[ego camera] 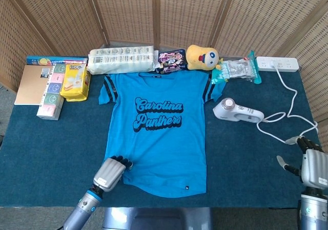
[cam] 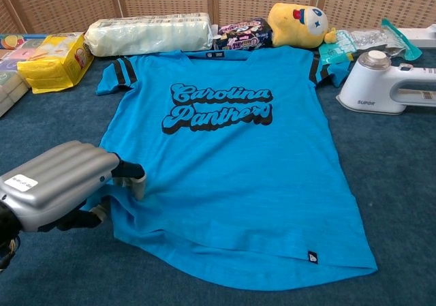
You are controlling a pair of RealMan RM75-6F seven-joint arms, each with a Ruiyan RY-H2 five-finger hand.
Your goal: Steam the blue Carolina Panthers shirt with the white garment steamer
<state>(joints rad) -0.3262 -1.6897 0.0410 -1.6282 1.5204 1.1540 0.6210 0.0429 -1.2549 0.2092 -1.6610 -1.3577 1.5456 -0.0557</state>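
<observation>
Fabric at the shirt's lower left corner is pinched by the left hand (cam: 58, 190), its fingers (cam: 129, 173) curled over the hem with the thumb underneath. The blue Carolina Panthers shirt (ego camera: 158, 130) spreads flat on the dark blue worktop (ego camera: 51, 143) beyond those fingers, its collar at the far end, just in front of a yellow plush toy (ego camera: 201, 57). Further right, well apart from both hands, the white garment steamer (ego camera: 237, 111) lies on its side beside the shirt's sleeve, its cord (ego camera: 289, 118) running to a power strip (ego camera: 277, 63). The right hand (ego camera: 310, 166) hovers at the worktop's near right edge, fingers spread, holding nothing.
</observation>
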